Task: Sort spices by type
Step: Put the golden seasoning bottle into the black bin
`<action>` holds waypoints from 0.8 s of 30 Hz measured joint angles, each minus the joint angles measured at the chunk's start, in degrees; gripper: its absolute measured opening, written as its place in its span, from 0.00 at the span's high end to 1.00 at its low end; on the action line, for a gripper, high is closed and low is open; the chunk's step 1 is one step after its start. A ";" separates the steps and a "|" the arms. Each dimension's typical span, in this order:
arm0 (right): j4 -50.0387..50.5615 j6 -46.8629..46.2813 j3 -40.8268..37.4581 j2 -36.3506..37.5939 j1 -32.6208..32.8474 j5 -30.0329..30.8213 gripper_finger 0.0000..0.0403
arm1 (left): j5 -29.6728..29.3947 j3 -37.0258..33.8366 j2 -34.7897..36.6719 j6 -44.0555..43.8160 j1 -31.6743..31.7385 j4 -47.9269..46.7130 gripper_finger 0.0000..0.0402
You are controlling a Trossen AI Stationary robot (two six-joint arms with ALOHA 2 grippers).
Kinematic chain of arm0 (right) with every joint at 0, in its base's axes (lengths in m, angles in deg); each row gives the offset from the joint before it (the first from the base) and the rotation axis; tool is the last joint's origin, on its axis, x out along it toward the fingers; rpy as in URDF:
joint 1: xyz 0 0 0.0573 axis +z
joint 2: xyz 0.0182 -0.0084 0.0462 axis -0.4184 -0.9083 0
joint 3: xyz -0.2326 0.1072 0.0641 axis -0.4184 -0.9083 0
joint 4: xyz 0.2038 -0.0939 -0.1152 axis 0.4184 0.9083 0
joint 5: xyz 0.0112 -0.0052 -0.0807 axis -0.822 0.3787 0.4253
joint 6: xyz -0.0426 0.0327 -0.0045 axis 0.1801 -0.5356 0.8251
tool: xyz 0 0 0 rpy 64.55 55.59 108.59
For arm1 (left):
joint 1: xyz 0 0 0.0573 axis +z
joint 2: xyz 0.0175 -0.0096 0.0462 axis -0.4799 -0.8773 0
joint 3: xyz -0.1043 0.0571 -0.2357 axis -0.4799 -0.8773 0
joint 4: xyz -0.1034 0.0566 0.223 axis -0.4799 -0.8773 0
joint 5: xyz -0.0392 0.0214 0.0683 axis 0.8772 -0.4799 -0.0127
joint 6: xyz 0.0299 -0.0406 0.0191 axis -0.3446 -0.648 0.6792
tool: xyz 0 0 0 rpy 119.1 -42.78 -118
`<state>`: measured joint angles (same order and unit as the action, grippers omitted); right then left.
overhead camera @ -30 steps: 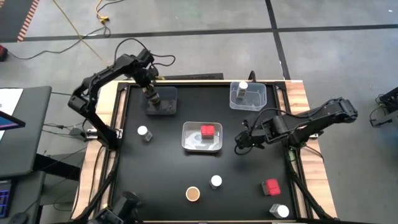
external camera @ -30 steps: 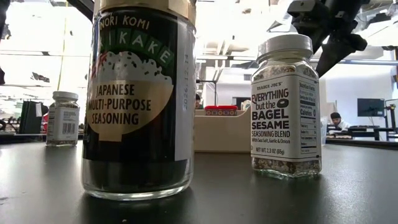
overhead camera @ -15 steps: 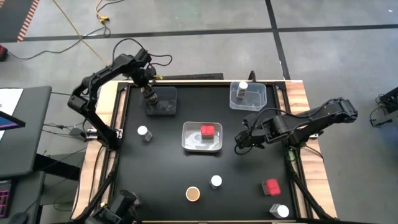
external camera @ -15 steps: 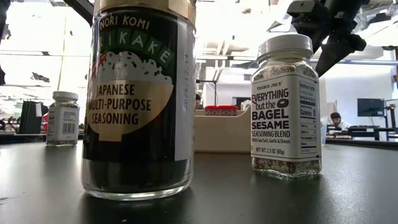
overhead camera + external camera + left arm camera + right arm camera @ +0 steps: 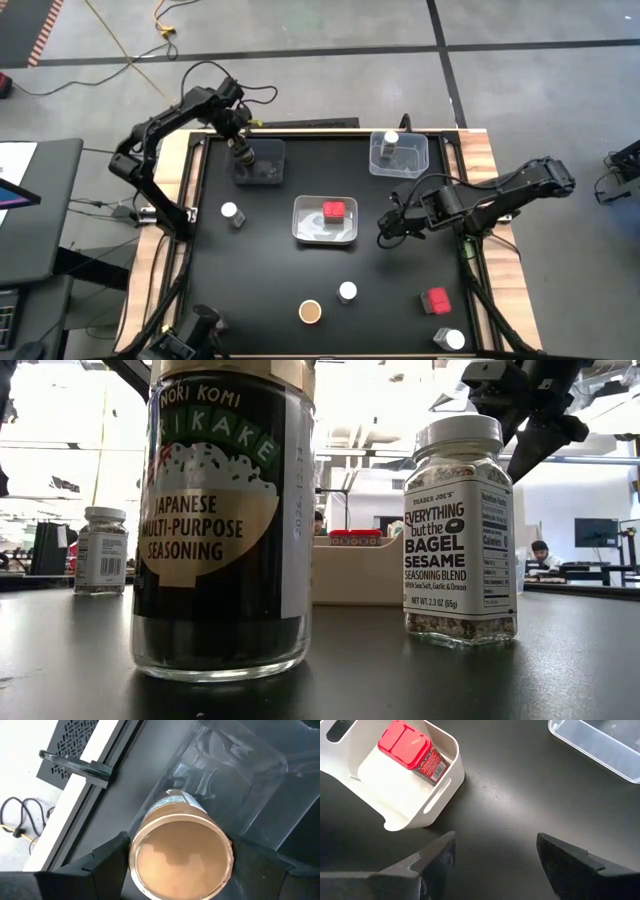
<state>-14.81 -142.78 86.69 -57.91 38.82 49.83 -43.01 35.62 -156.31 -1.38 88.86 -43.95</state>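
Left arm [image 5: 160, 140]: you see matte black jointed links with a thin dark cable looping off the upper joint.
Right arm [image 5: 500, 195]: you get the same black finish, with chunky rounded joint housings.
Left claw [image 5: 175, 865]: your wrist view shows two flat, angular black fingers [image 5: 90, 875].
Right claw [image 5: 495, 862]: you see two dark, wedge-shaped fingers [image 5: 432, 862] with bevelled edges.

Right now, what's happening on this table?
The left hand straddles a brown-topped jar standing in the clear tray at the table's far left; its fingers look loose, so a grip can't be confirmed. The right hand waits open over bare table beside the white bin holding a red container. Another clear tray holds a white-lidded jar. Several spices remain unsorted.
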 joint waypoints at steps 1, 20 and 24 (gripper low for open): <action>0.00 0.00 0.00 0.00 0.00 0.02 0.25 | 0.00 0.01 0.00 -0.08 -0.02 -0.08 0.25; 0.02 -0.02 0.00 0.00 0.00 0.00 0.25 | -0.04 0.03 0.00 -0.05 -0.15 -0.43 0.24; -0.07 -0.02 0.00 -0.01 0.00 0.00 0.25 | -0.04 0.03 0.00 -0.03 -0.15 -0.64 0.24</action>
<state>-14.89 -142.81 86.69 -57.92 38.82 49.83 -43.05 35.66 -156.31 -1.40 88.71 -44.59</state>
